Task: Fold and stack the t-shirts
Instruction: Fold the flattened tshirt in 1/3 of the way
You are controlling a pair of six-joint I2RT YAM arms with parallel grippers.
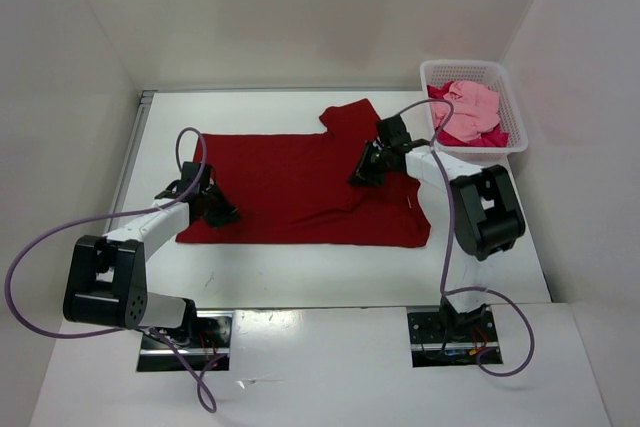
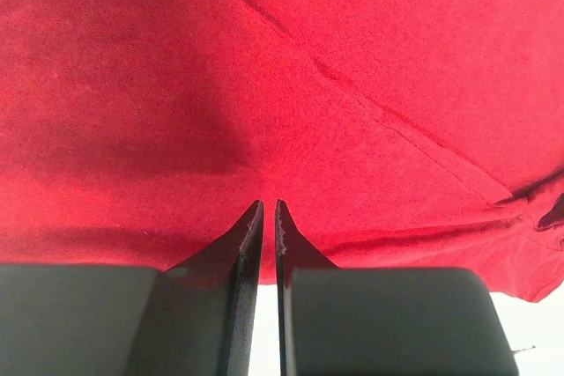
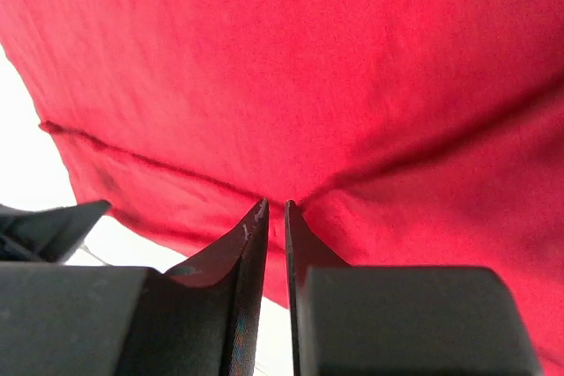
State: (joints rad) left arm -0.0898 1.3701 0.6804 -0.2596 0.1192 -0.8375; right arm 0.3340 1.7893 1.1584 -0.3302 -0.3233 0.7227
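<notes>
The dark red t-shirt (image 1: 300, 182) lies spread flat on the white table, one sleeve pointing to the back. My left gripper (image 1: 222, 215) sits at the shirt's near left corner. In the left wrist view its jaws (image 2: 269, 204) are closed to a thin slit over the hem of the cloth (image 2: 352, 59). My right gripper (image 1: 360, 177) is over the shirt's right part, near the sleeve. In the right wrist view (image 3: 276, 204) it is closed over the cloth (image 3: 308, 59), holding nothing, and creases run out from the tips. The light pink t-shirt (image 1: 475, 102) and the crimson-magenta t-shirt (image 1: 470, 135) lie crumpled in the basket.
A white plastic mesh basket (image 1: 440, 69) stands at the back right of the table. White walls close in the table at the left, back and right. The arm bases and their cables are at the near edge.
</notes>
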